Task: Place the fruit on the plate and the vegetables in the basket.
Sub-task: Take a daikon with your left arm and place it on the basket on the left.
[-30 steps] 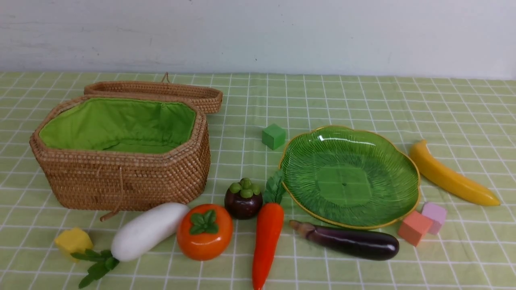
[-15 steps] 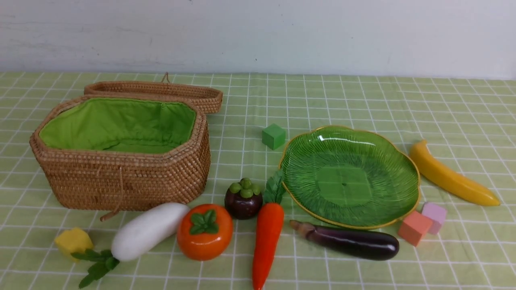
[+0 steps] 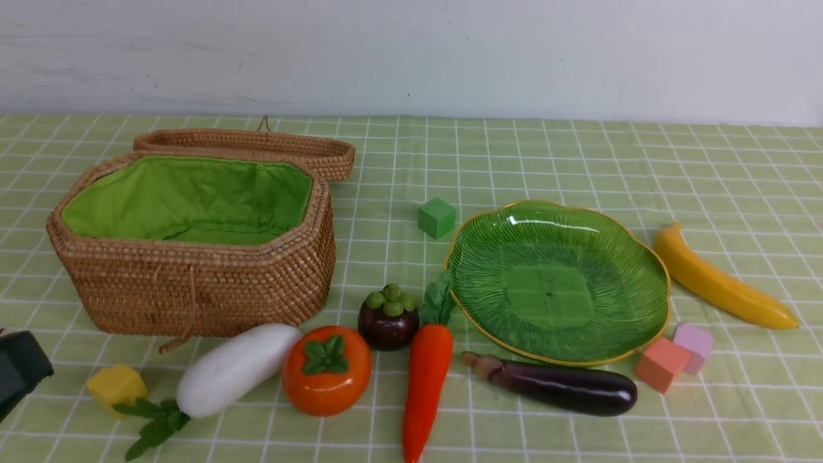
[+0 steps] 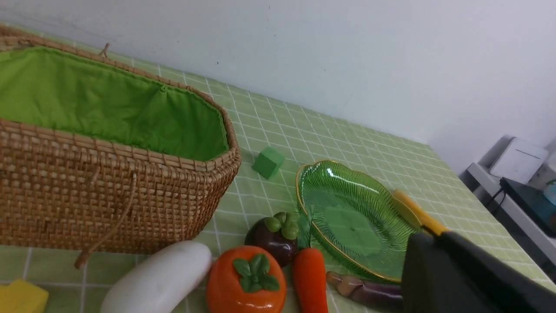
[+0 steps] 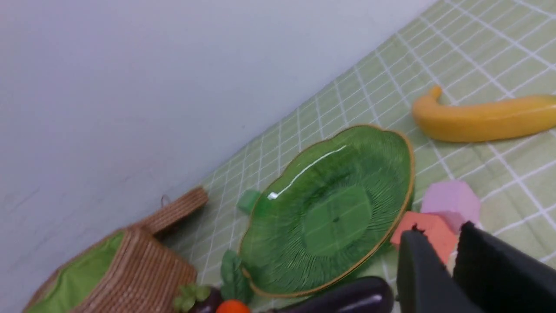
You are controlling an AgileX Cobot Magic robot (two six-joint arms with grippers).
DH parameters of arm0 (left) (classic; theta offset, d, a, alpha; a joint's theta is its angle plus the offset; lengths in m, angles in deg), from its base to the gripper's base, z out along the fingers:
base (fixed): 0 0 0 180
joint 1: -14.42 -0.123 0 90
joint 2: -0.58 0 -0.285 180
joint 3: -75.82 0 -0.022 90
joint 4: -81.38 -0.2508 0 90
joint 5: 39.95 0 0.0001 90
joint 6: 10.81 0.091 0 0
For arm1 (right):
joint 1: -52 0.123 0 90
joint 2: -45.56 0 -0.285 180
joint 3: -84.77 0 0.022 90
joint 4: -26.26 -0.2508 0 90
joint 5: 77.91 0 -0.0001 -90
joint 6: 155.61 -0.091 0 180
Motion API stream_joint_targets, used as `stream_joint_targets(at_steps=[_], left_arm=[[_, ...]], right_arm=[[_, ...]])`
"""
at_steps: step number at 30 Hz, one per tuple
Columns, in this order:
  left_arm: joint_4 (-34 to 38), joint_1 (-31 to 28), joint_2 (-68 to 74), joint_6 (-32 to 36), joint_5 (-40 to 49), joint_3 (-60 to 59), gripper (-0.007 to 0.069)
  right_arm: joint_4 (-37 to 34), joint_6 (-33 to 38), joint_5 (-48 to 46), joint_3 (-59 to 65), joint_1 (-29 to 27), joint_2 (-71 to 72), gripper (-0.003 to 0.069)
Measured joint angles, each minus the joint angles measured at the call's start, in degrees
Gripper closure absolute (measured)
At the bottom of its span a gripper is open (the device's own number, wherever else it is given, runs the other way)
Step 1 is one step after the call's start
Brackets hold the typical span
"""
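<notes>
Nothing is sorted yet: the plate (image 3: 652, 257) and the basket (image 3: 193, 289) hold nothing, the fruit (image 3: 326, 370) and the vegetables (image 3: 425, 379) lie on the desk (image 3: 578, 161), the left tool (image 3: 19, 373) shows too little to tell its state, and the right tool (image 5: 451, 234) is nearly closed on nothing.

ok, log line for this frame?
stage: nothing sorted | tan wicker basket: open, empty | green ribbed plate: empty | left gripper: near yellow cube

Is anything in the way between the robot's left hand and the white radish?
Yes. A yellow block sits between the left hand and the white radish, close to the radish's leafy end.
</notes>
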Motion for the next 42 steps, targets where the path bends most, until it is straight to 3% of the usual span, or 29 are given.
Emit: stream_joint_targets(at_steps=[7,19,24,31,37,42], left_arm=[[-2.35,1.63,1.99,4.76,6.73,3.19,0.0638],[-16.68,10.83,10.93,1.72,19.48,14.81,0.0638],[-20.37,15.96,18.08,1.61,25.66,19.28,0.0638],[-28.24,21.25,29.15,1.61,26.45,20.66,0.0638],[-30.03,21.62,36.84,1.76,23.24,20.66,0.0609],[-31.31,21.56,44.15,5.33,21.64,20.66,0.0526]], right_arm=[[0.07,15.18,-22.03,-23.17,1.28,-12.46,0.064],[6.6,17.65,-41.12,-48.72,10.68,-28.79,0.0636],[7.78,19.07,-44.46,-51.02,15.76,-32.15,0.0631],[7.73,21.18,-45.6,-51.55,21.74,-32.63,0.0622],[7.73,21.3,-45.82,-51.55,22.24,-32.63,0.0615],[7.59,21.35,-46.13,-51.55,22.24,-32.63,0.0611]])
